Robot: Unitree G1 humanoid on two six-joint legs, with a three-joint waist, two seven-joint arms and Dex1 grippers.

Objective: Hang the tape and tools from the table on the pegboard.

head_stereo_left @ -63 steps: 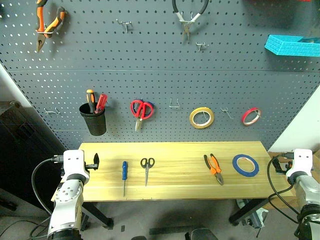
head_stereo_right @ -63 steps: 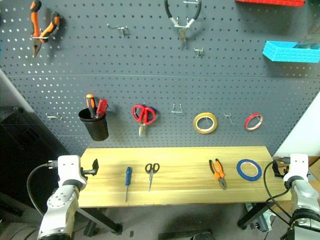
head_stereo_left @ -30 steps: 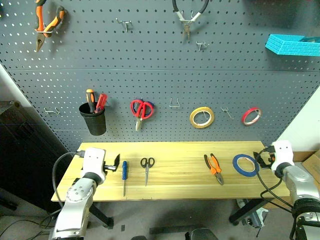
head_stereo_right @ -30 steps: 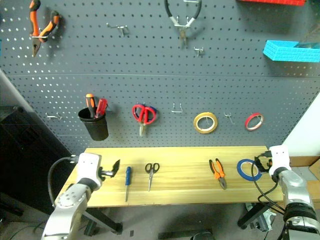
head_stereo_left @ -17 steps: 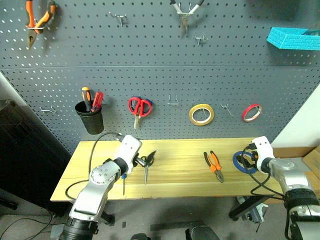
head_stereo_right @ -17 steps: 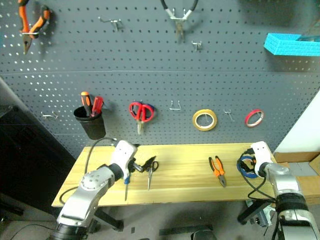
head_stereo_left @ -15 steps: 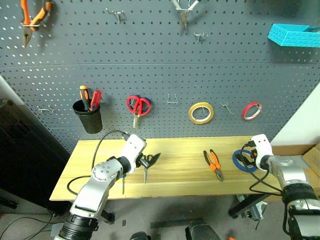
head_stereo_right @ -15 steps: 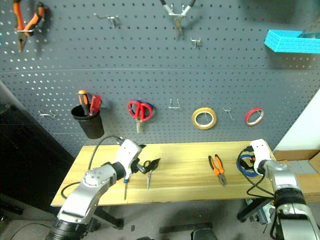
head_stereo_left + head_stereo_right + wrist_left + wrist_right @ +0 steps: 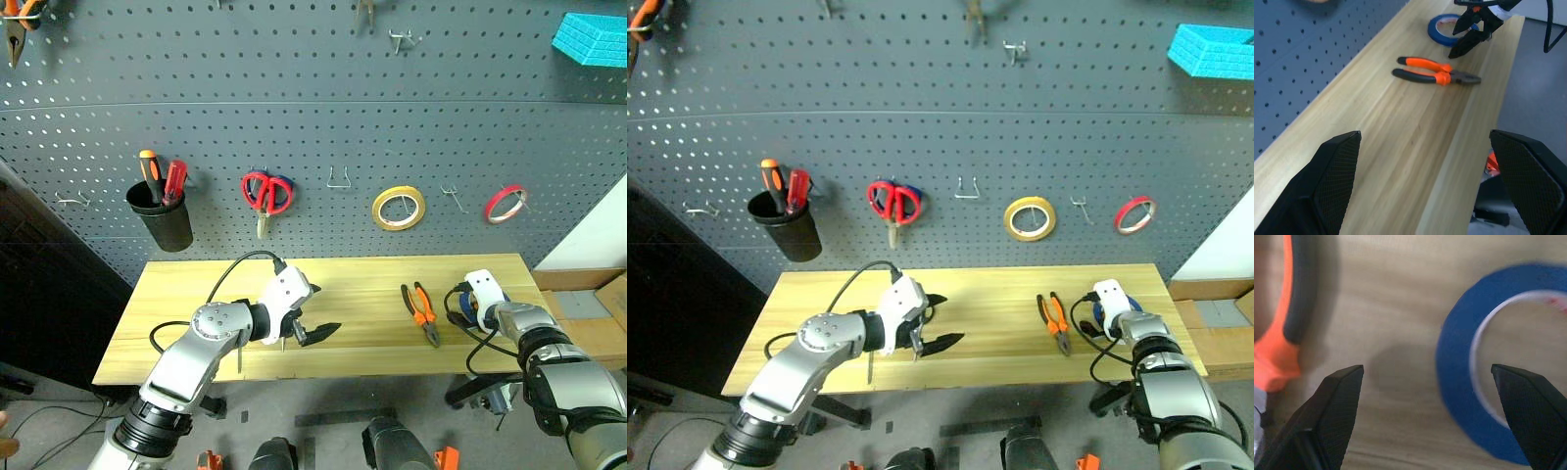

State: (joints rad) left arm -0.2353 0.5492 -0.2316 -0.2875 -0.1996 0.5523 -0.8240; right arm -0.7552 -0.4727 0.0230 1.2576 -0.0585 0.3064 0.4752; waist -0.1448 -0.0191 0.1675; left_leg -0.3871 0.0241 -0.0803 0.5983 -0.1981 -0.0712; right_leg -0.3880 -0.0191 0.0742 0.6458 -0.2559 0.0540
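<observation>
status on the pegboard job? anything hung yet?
Nothing hung yet. The blue tape and pliers lie on the table; the left arm covers the spot where the other tools would lie. In hand: the open right end effector hovers at the tape, gripping nothing. Left end effector open, empty. All hanging on the pegboard remains.

No text, label or number can be read anywhere.
</observation>
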